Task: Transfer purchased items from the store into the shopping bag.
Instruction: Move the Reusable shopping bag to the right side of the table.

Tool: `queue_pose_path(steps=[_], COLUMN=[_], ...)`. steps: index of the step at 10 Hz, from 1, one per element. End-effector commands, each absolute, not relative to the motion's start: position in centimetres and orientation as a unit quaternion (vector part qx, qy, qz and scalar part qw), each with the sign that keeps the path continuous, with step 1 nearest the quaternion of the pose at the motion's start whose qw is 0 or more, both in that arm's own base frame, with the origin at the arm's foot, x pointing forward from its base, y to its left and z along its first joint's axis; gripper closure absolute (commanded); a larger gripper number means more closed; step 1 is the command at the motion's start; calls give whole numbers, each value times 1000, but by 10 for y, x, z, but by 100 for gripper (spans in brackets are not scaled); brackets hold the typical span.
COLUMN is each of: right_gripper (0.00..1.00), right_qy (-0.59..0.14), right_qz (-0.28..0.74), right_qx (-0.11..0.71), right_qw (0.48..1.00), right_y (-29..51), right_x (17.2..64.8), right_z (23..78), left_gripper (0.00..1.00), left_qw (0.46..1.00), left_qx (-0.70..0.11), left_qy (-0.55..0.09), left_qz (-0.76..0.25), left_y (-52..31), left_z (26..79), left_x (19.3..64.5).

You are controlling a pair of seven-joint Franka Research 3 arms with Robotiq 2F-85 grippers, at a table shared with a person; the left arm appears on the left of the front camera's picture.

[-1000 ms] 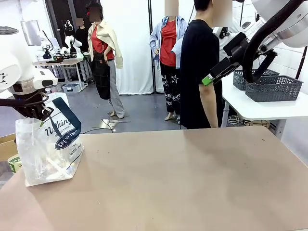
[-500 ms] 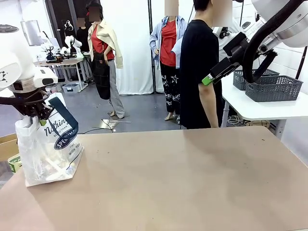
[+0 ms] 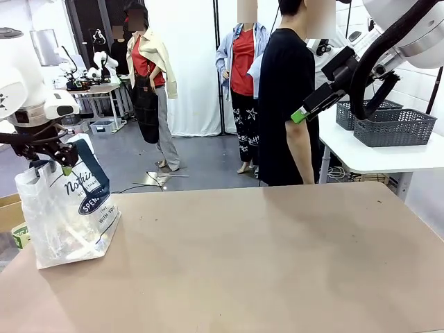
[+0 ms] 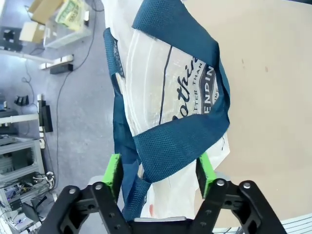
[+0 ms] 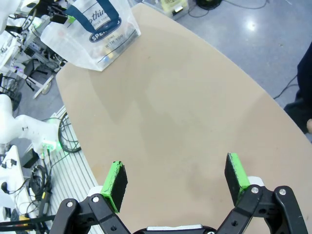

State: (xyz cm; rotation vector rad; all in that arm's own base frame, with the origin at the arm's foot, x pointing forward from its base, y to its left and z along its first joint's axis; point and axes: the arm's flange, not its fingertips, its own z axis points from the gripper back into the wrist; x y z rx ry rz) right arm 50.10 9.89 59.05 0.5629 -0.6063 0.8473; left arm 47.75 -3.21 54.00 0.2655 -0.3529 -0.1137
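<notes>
The shopping bag (image 3: 66, 215) stands upright at the table's left edge, translucent white with navy lettering and a navy handle (image 3: 94, 177). Pale shapes inside it are too blurred to tell as purchased items. My left gripper (image 3: 47, 158) hovers just above the bag's top. In the left wrist view the left gripper (image 4: 158, 173) is open, and the navy handle (image 4: 173, 146) lies loose between the spread green pads (image 4: 113, 173). My right gripper (image 5: 175, 180) hangs open and empty high over the table, at the upper right in the front view (image 3: 305, 111). The bag (image 5: 95, 31) lies far from it.
A person in a black shirt (image 3: 288, 97) stands at the far side. Dark grey lattice baskets (image 3: 394, 127) sit on a white side table at the far right; whether one is the store I cannot tell. Cardboard boxes (image 4: 46, 9) lie on the floor left of the table (image 3: 263, 263).
My left gripper has opened from a shut hold on the bag's handle and lifted slightly. The bag's top has spread a little to the left. The right arm has not moved.
</notes>
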Motion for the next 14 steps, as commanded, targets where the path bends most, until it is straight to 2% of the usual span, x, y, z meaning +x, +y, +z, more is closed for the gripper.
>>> queue_pose_path(steps=[1, 8, 11, 14], right_gripper=[0, 0, 0, 0], right_qy=[-285, -285, -285, -285], right_qz=[400, 400, 400, 400], right_qx=[267, 267, 267, 267], right_qw=[829, 829, 829, 829], right_y=[99, 99, 99, 99], right_x=[500, 500, 500, 500], right_z=[589, 589, 589, 589], left_gripper=[0, 0, 0, 0], left_qw=[975, 976, 971, 968], left_qx=[127, 127, 119, 41], left_qy=[-173, -172, -193, -191], left_qz=[-49, -49, -75, -159], left_y=[-28, -21, -30, -43], left_z=[548, 553, 579, 607], left_x=[477, 476, 475, 484])
